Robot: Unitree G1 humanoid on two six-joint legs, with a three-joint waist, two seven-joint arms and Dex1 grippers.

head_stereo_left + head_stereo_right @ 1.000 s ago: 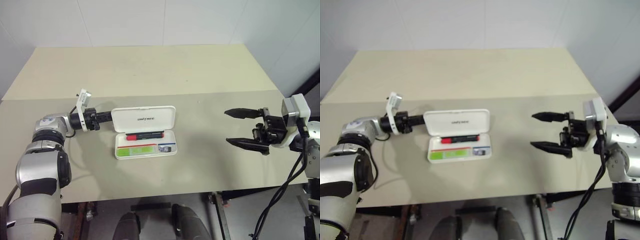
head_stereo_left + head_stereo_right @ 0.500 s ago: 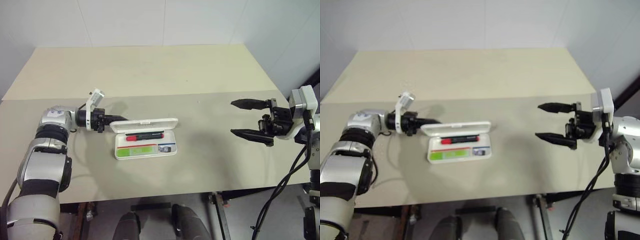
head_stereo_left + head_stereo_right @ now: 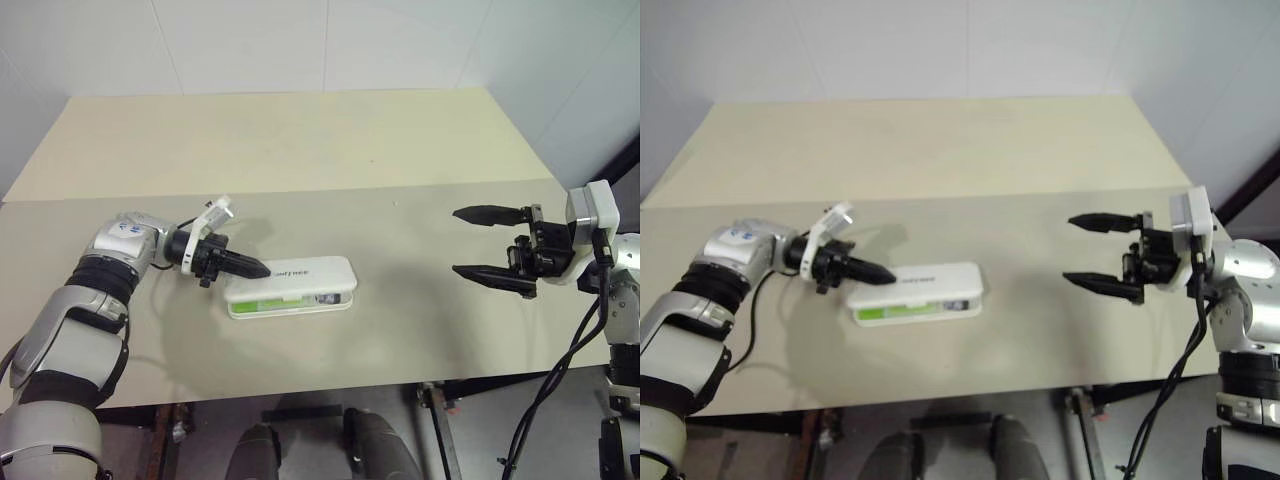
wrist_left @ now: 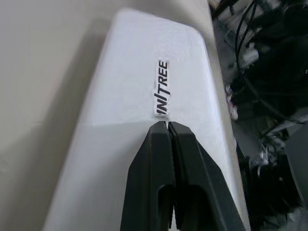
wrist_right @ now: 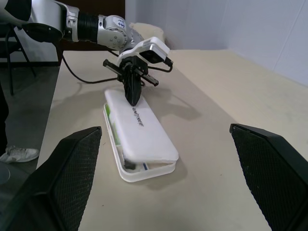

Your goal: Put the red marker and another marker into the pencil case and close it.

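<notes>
left tool (image 3: pixel 262 270) pinched shut, tips on lid of white pencil case (image 3: pixel 300 282), lid nearly down, right tool (image 3: pixel 487 245) wide, empty, well right, beige worktop (image 3: pixel 400 330)

The left arm reaches in from the table's left edge, its silver forearm angled toward the middle, wrist bent so the left gripper (image 3: pixel 258 270) points rightward and slightly down with its two black fingers (image 4: pixel 166 159) pressed together. The right arm comes in over the table's right edge, holding the right gripper (image 3: pixel 490 246) level and pointing left, its black fingers spread wide apart, one above the other.
</notes>
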